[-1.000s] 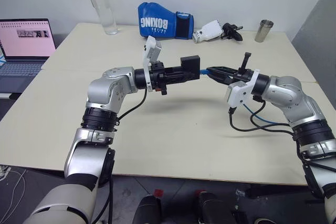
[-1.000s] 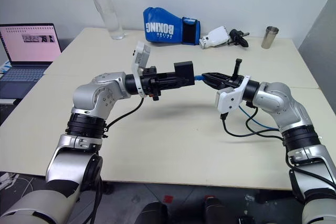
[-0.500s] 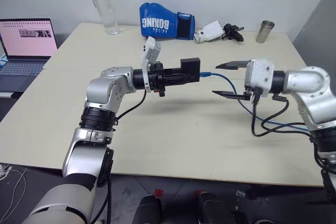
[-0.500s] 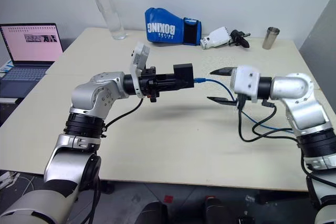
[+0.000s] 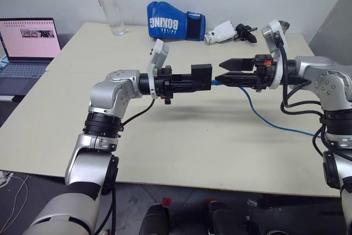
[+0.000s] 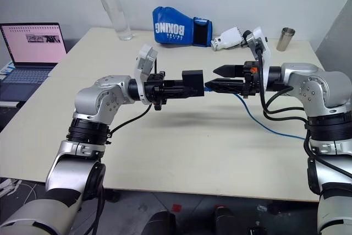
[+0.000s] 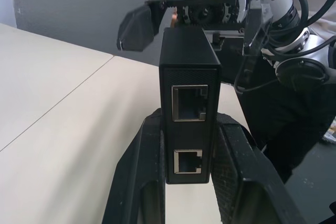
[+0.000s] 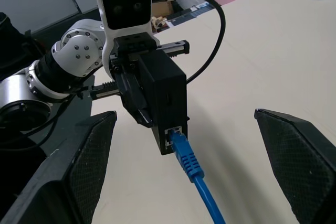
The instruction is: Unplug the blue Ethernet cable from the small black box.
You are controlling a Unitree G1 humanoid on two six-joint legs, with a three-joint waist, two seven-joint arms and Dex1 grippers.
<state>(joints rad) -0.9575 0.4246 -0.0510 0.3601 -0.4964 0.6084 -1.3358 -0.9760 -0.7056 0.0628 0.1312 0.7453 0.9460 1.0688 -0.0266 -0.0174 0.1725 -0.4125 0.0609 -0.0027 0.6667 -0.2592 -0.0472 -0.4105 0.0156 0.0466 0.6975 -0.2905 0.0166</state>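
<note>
Gripping the small matte black box (image 5: pixel 201 75) by its sides, the left pincer (image 7: pixel 186 182) is clamped tight and holds it up over the pale beige counter (image 5: pixel 165 136); the thin bright-blue Ethernet cable (image 8: pixel 191 174) sits plugged into the box's port and trails down onto the counter; the right pincer (image 8: pixel 186 166) is spread wide with one finger on each side of the plug, gripping nothing.

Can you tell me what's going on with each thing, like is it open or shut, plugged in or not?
Small black box: held in the air, two ports on its near edge empty.
Blue Ethernet cable: plugged into the box, nobody holding it.
Left gripper: shut on the small black box.
Right gripper: open, fingers around the cable's plug end.
Laptop: open, screen on.
Water bottle: upright, lid on.
Metal cup: upright.
</note>
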